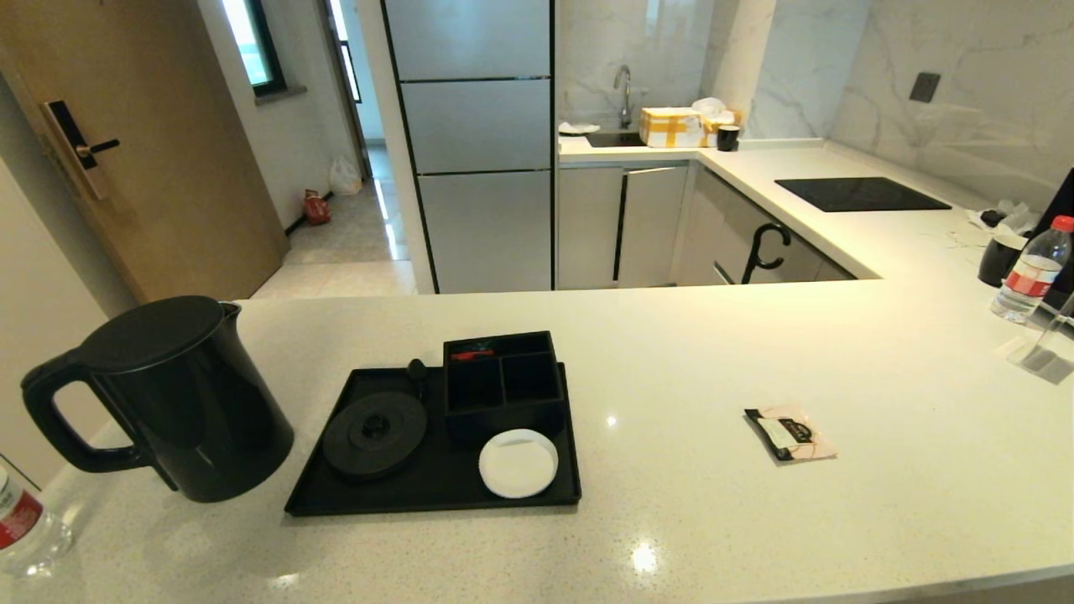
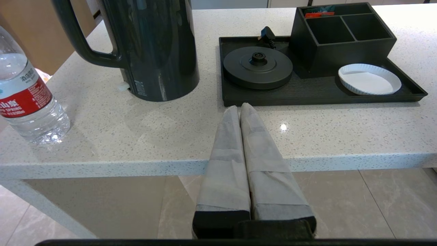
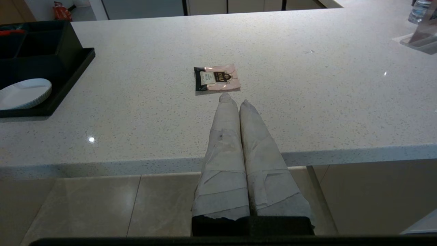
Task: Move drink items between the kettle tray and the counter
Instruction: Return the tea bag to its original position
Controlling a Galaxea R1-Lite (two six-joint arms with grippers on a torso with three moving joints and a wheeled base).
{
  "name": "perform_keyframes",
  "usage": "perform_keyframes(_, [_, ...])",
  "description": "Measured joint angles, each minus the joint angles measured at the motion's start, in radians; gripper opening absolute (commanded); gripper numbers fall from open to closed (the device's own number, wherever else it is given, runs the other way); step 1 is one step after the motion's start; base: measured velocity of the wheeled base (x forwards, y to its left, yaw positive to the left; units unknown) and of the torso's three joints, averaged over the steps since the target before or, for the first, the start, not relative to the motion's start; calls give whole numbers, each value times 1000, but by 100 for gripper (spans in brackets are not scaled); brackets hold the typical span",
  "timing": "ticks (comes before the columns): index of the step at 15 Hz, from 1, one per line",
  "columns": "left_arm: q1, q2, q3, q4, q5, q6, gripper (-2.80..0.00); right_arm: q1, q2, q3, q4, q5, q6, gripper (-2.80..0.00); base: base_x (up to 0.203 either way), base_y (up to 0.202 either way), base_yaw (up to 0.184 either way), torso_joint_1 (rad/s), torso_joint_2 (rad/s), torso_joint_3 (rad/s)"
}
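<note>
Water bottle (image 1: 21,524), small, clear, red-labelled, stands at the desk's far-left edge, its cap cut off in both views that catch it. Beside it the tall matte black electric kettle (image 1: 172,394) stands on the off-white speckled stone desk (image 1: 671,361), off its round base. The shallow black rectangular tray (image 1: 436,486) bears that base, a divided black box with something red, perhaps a sachet, half hidden inside, and a white round coaster (image 1: 518,462). Further right the pinkish black-labelled tea sachet (image 1: 789,433) lies flat on the desk. A second red-capped bottle (image 1: 1031,270) stands far right. Left gripper (image 2: 239,108) and right gripper (image 3: 234,99) point forward at the desk's near edge, both clenched, empty.
</note>
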Motion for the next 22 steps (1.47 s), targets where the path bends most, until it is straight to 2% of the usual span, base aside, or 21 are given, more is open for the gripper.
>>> perform_keyframes(18, [0,0,8,-24,-2,1,-280,0,0,0,3,0,-4,-280,0,0,0,0,0,0])
perform_keyframes(22, [0,0,8,-23,-3,1,-280,-2,7,-34,44,-3,-1,-280,0,0,0,0,0,0])
